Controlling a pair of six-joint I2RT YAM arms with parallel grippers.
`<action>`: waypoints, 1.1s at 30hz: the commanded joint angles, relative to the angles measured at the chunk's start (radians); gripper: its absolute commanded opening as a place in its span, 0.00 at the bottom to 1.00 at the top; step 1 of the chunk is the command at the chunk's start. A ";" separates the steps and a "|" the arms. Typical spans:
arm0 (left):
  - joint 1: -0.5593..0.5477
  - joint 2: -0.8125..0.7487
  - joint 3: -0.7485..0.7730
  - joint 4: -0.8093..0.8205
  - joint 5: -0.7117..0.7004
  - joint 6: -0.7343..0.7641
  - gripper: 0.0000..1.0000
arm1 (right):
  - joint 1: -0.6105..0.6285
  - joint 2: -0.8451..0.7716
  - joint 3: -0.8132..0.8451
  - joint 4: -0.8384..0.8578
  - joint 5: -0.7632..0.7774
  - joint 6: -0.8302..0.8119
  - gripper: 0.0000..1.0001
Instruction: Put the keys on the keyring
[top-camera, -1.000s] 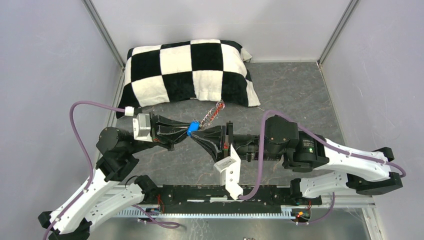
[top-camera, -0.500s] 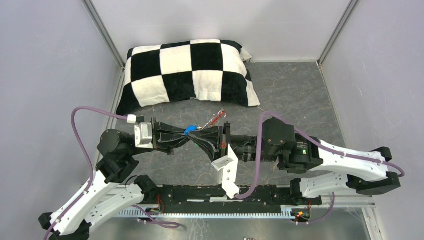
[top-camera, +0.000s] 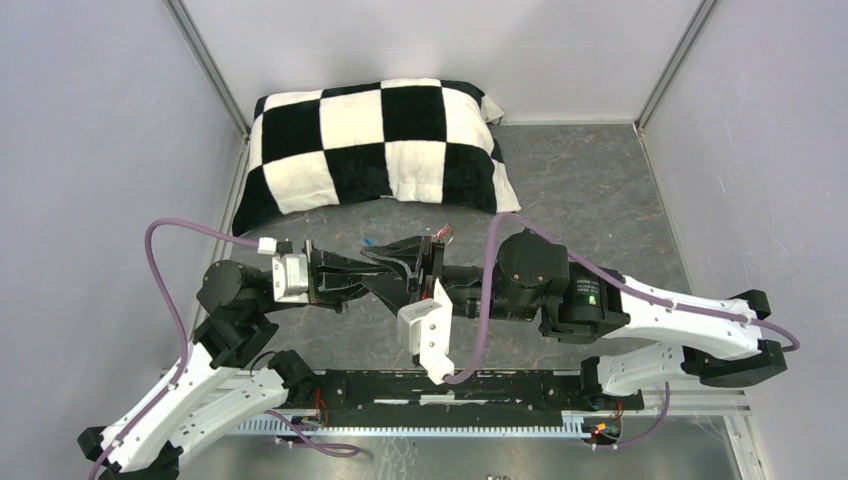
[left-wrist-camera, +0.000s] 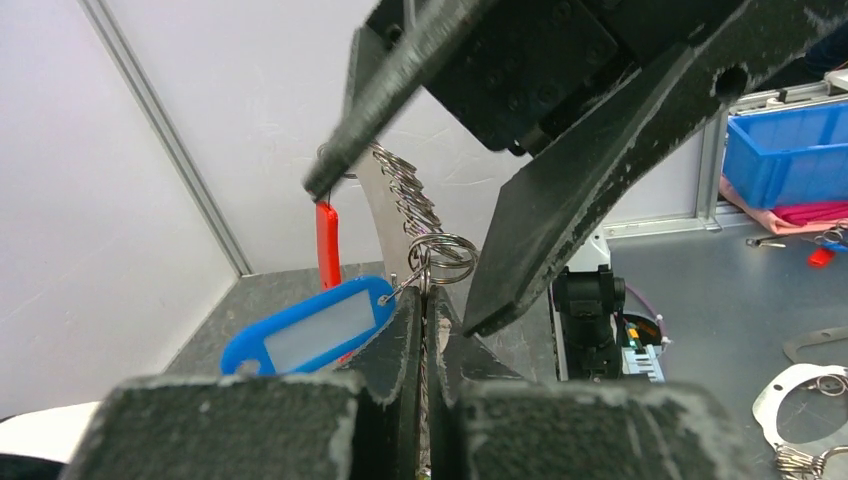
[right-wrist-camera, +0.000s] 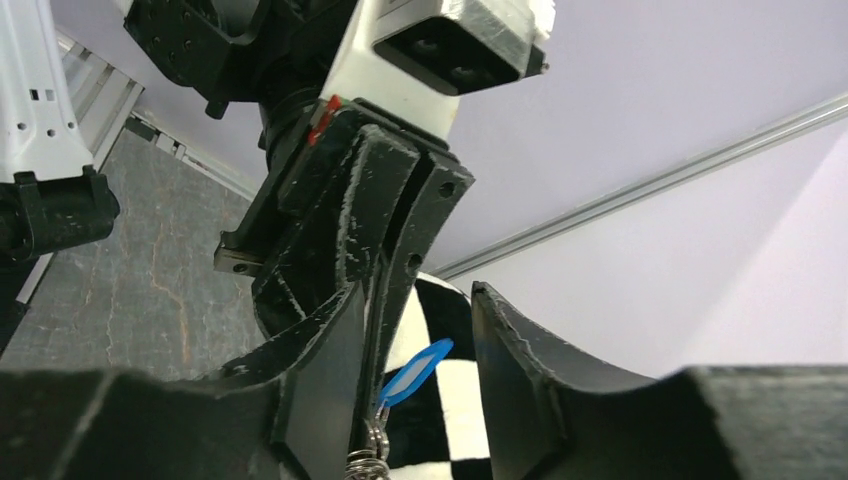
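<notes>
Blue key (left-wrist-camera: 310, 335), pinched by its small ring in the clenched left pincer (left-wrist-camera: 425, 310), centre of the left wrist view. The keyring (left-wrist-camera: 400, 180) and red key (left-wrist-camera: 328, 245) sit just above, between the spread jaws of the released right pincer (left-wrist-camera: 395, 255). Risk: the loose keyring may swing or drop, spoiling threading. Blue bin (left-wrist-camera: 785, 135), right edge: contents unseen.
</notes>
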 joint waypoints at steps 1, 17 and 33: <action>0.002 -0.018 0.008 0.065 -0.014 0.036 0.02 | 0.002 0.028 0.177 -0.078 0.008 0.104 0.53; 0.002 -0.028 0.003 0.062 -0.180 -0.058 0.02 | -0.012 0.046 0.377 -0.401 0.111 0.341 0.54; 0.003 -0.076 -0.025 0.019 -0.262 -0.080 0.02 | 0.028 -0.114 -0.102 0.108 0.311 0.124 0.80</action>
